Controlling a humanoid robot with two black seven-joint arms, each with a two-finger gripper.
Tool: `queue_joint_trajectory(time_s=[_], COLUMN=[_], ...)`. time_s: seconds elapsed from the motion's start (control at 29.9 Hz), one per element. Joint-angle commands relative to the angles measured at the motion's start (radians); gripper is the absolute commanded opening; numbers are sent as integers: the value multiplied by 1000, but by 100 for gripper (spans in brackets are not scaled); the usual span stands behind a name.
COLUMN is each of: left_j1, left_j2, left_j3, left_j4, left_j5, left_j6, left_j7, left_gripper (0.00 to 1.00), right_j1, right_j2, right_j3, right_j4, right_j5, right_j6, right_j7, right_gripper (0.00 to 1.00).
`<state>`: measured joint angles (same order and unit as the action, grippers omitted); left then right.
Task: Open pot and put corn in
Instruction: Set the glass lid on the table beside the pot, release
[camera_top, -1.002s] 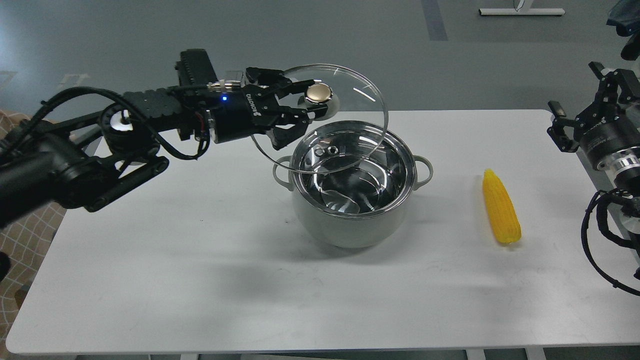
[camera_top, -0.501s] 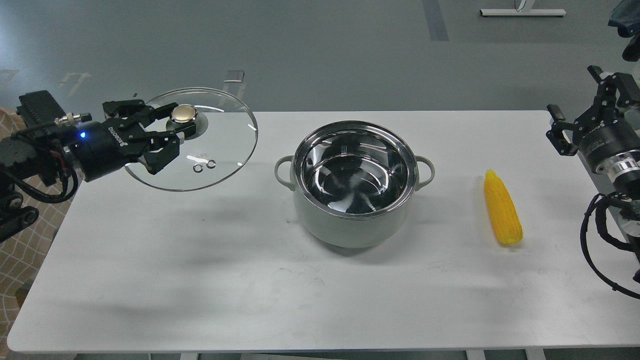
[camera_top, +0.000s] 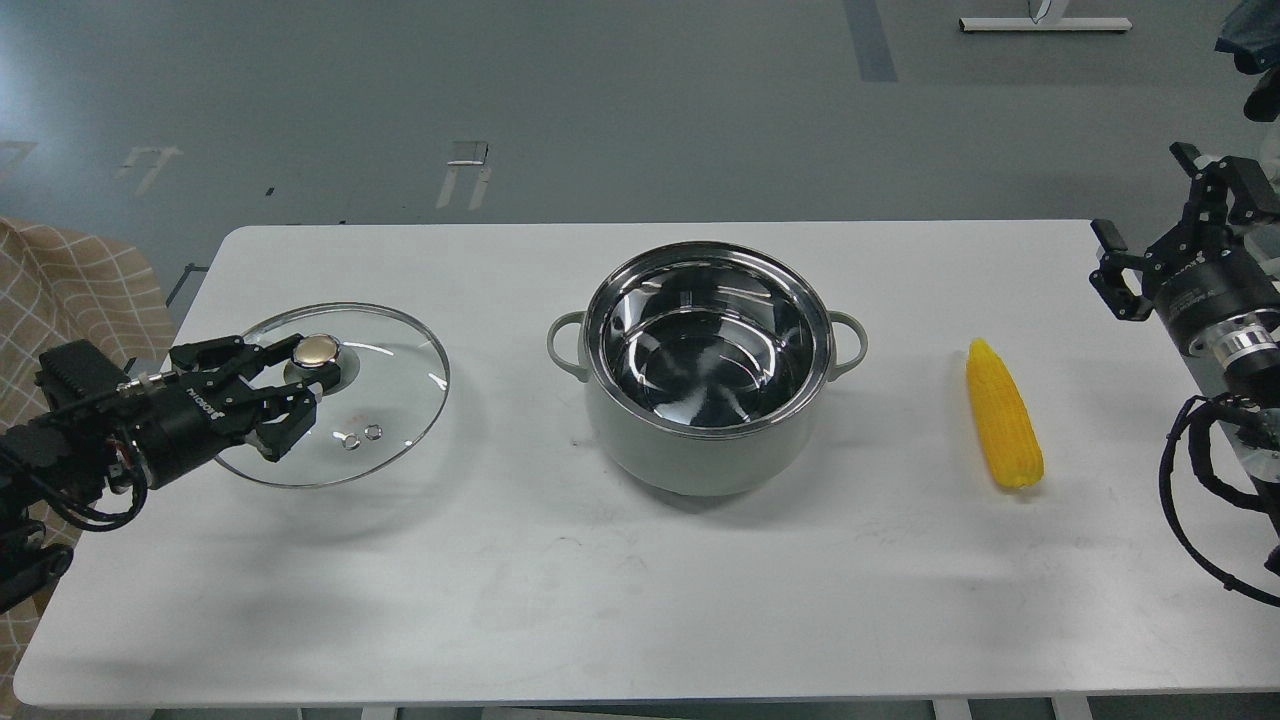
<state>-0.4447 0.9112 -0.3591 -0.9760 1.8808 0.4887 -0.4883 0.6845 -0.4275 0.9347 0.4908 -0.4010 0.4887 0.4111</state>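
The pale grey-green pot (camera_top: 706, 440) stands open at the table's middle, its shiny steel inside empty. The yellow corn cob (camera_top: 1003, 412) lies on the table to the pot's right, tip pointing away. My left gripper (camera_top: 305, 375) is shut on the brass knob of the glass lid (camera_top: 400, 400), which sits low over or on the table at the left. My right gripper (camera_top: 1150, 240) is open and empty, above the table's right edge, up and right of the corn.
The white table (camera_top: 640, 580) has its front half bare. A checked cloth (camera_top: 70, 290) shows beyond the left edge. Cables (camera_top: 1190, 480) hang from my right arm at the right edge.
My left gripper carried the glass lid from above the pot to the left and down, to the table's left side. The right gripper shifted slightly. Pot and corn stayed put.
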Motion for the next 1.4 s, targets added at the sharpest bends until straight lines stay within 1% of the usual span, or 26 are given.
queue_joint_trajectory(time_s=[0.0,0.03,0.17,0.23,0.4,0.73,0.87,1.04,1.2,1.3,1.34,1.37], left_j1=[4,4,4,8,14,14,14,12,12,12,12,12], left_j2=[-48,-48,-84,-98,-153,-229,-241,-272,-273,-272,-272,-272], left_j3=[-1,-1,-1,-1,0,-1,-1,0,2,2,2,0], left_j4=[51,51,82,96,165,247,260,324,346,346,346,346], left_j5=[-5,-5,-29,-32,-49,-98,-107,-112,-112,-111,-111,-112], left_j6=[0,0,0,0,0,0,0,0,0,0,0,0], left_j7=[0,0,0,0,0,0,0,0,0,0,0,0], left_gripper=[17,17,22,22,27,27,27,27,27,35,45,51], right_j1=[0,0,0,0,-2,-13,-16,-17,-17,-17,-17,-17], right_j2=[4,4,4,4,4,4,4,6,6,6,6,4], right_j3=[0,-1,-1,-1,-1,-1,1,0,1,1,1,1], right_j4=[0,0,0,0,0,0,0,0,0,0,0,0], right_j5=[-1,-1,-1,-1,-1,-1,-1,-1,-1,-1,-1,-1], right_j6=[0,0,0,0,0,0,0,0,0,0,0,0], right_j7=[0,0,0,0,0,2,2,2,2,0,2,0], right_gripper=[100,100,100,100,100,100,100,100,100,100,100,100])
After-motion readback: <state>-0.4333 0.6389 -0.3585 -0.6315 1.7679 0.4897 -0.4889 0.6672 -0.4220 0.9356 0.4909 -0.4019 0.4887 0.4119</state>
